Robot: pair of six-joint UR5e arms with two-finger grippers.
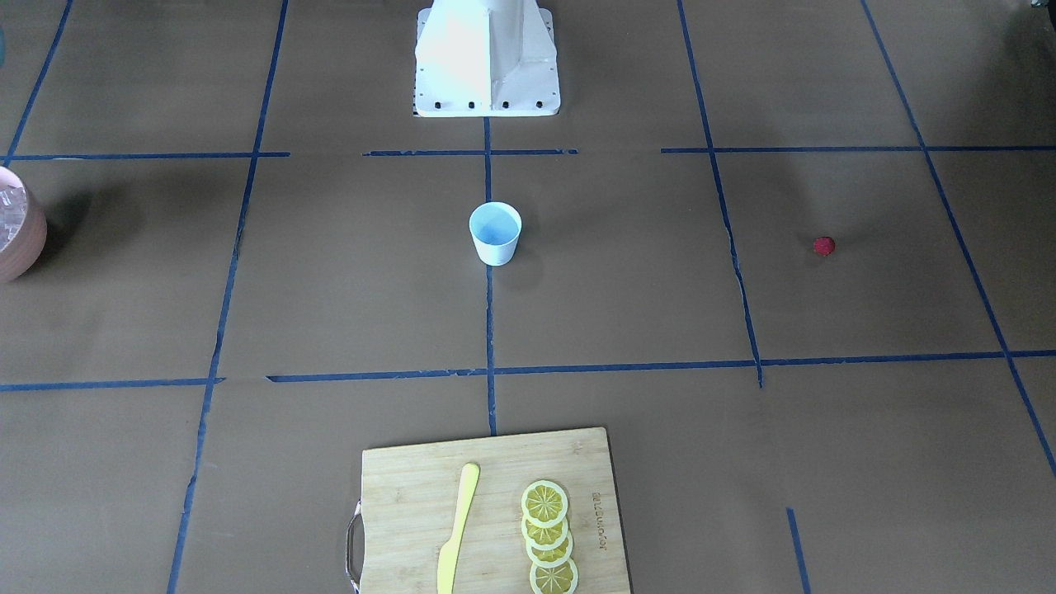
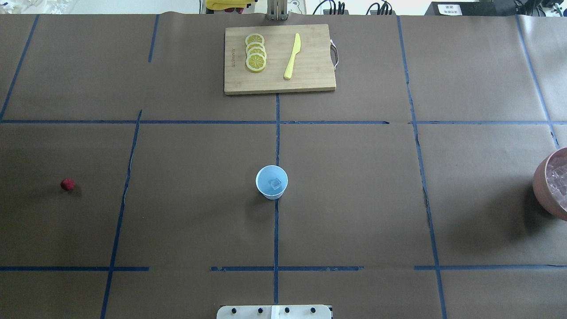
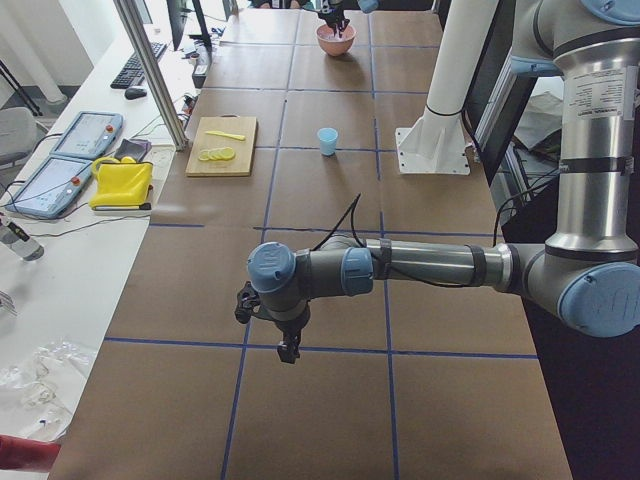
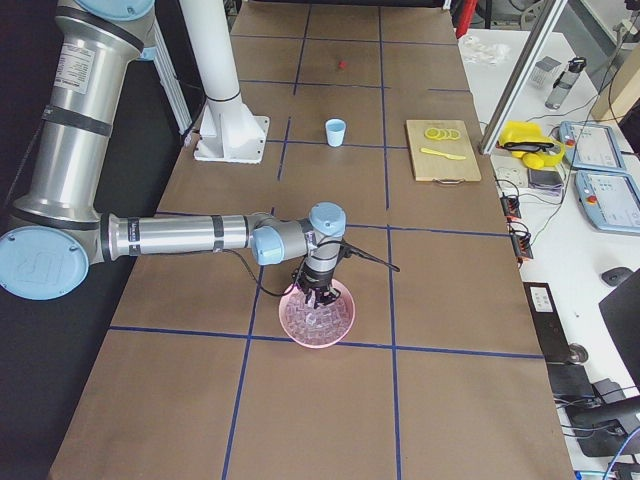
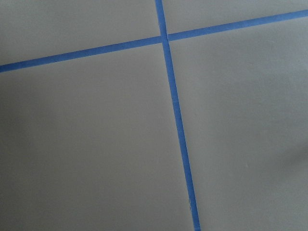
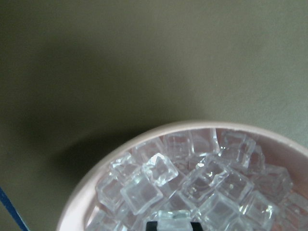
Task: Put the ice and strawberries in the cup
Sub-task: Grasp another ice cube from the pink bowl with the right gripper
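Though overhead misses it, the wrist view shows the right hand (image 6: 173,226) gripping ice (image 6: 174,216).

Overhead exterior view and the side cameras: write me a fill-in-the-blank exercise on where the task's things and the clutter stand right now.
1. The single ice cube away from the heap lies inside the ____.
2. The strawberry lies alone on the robot's ____ side.
3. The cutting board carries a yellow knife and ____ lemon slices.
4. The right gripper reaches down into the pink ____ heaped with ice.

Missing words: cup; left; four; bowl.
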